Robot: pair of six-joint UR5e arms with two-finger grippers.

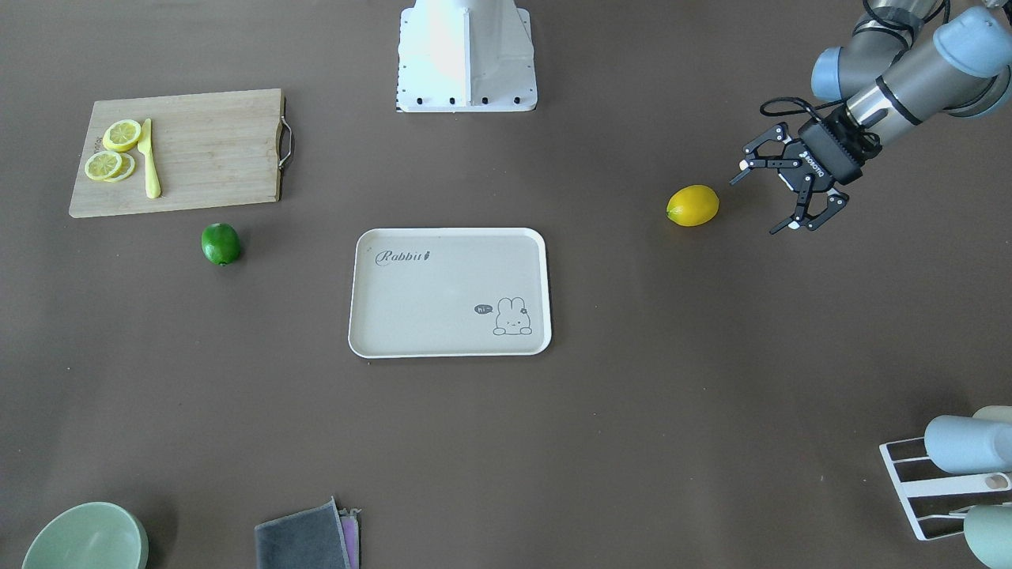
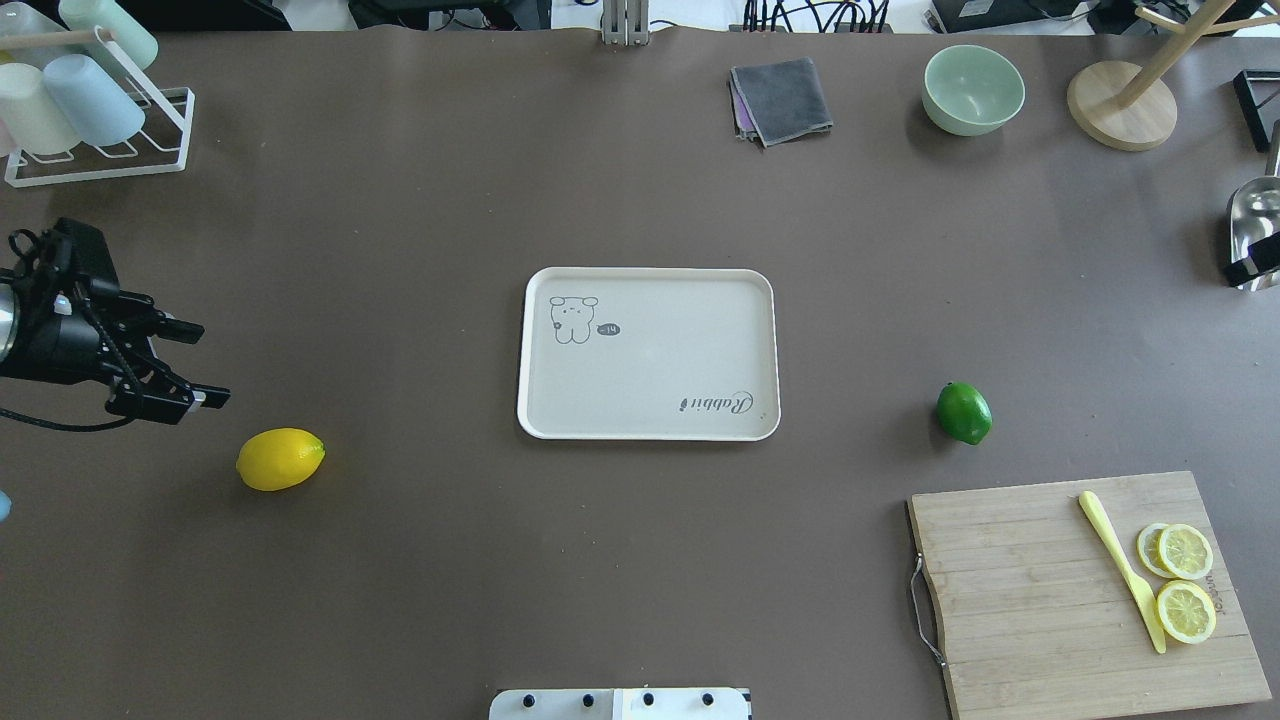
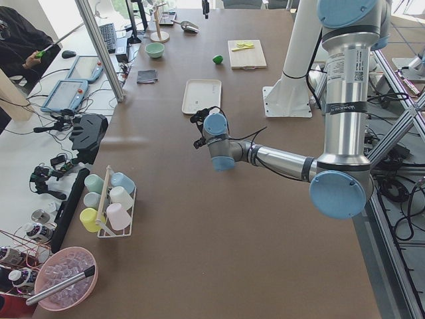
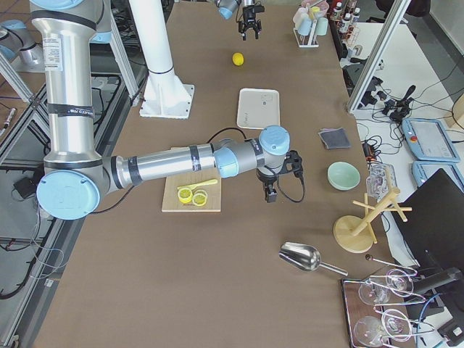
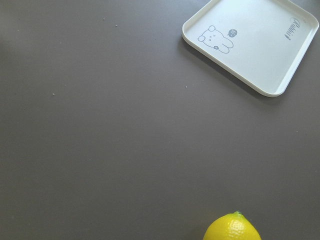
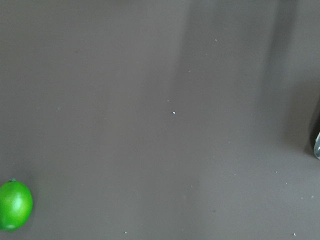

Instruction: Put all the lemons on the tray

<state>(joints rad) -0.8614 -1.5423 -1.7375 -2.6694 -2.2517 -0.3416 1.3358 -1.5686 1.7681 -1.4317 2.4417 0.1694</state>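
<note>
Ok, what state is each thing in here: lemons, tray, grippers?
yellow lemon, on the table, not gripped
green lemon, on the table, untouched
tray, empty
left gripper, open, beside the yellow lemon, apart from it
right gripper, open

Clear gap of bare counter (image 2: 400, 560) between the left gripper (image 2: 212, 365), jaws spread, and the yellow lemon (image 2: 280, 459) just near-right of it. From that lemon to the tray (image 2: 650, 360) the counter is open, with only the raised rim in the way. Green lemon (image 2: 964, 413) is free all round. The cutting board (image 2: 1030, 590) lies near it on the near side, not touching. Cup rack (image 2: 90, 110) stands far-left, well apart from both lemons.
</note>
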